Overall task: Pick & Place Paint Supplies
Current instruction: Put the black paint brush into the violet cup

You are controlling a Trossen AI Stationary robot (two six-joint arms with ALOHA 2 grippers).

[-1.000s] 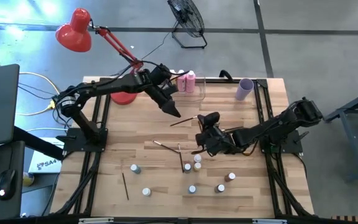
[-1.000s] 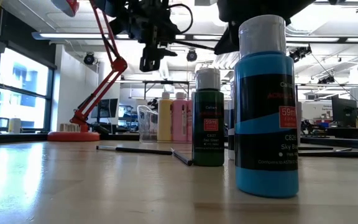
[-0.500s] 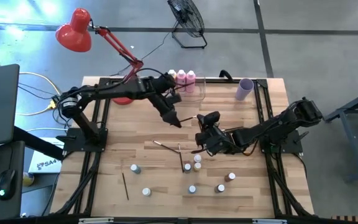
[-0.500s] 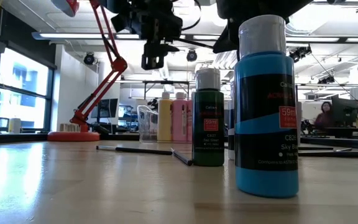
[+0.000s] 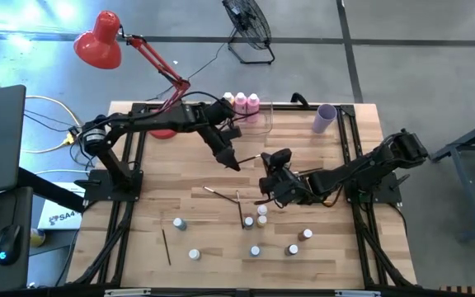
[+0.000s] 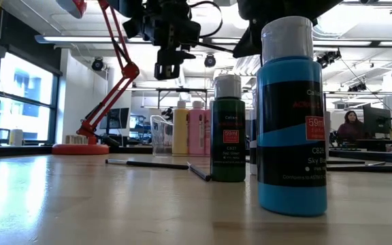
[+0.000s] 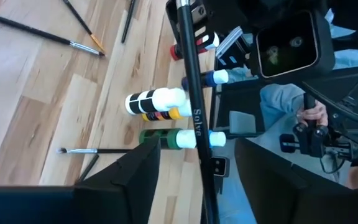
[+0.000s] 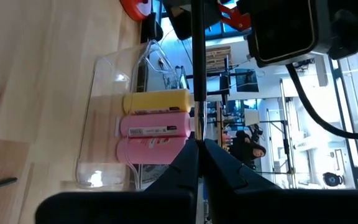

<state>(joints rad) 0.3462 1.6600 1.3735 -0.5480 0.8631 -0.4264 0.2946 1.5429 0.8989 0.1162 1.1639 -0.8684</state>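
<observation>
Pale wooden planks form the tabletop (image 5: pixel 155 198), framed by dark rails. Above its middle a thin dark paintbrush (image 7: pixel 191 112) is held off the surface. The right gripper (image 8: pixel 197 147) is clamped on one end of it, its two fingers pressed together on the shaft. The left gripper (image 7: pixel 197 149) sits at the brush's other end. Its fingers (image 7: pixel 135 174) stand apart on either side of the shaft, with a gap showing on both sides. In the high view the two grippers meet just short of the table's centre, and the brush spans the space between them.

Behind them, at the far edge, a clear plastic rectangular bin (image 5: pixel 265 124) holds two tall pink paint bottles (image 5: pixel 247 102) and a tall yellow paint bottle (image 5: pixel 228 99), all upright and side by side. Nearer the front edge, tiny white-capped paint bottles (image 5: pixel 261 216) stand scattered, three of them clustered just in front of the right gripper and the others well apart. Among them, loose dark-and-wood paintbrushes (image 5: pixel 218 194) lie flat on the planks. A lilac cup (image 5: pixel 325 118) stands at the far right corner, and a red desk lamp (image 5: pixel 97 41) leans over the far left corner. Beyond the table, a person (image 6: pixel 351 126) sits at a desk.
</observation>
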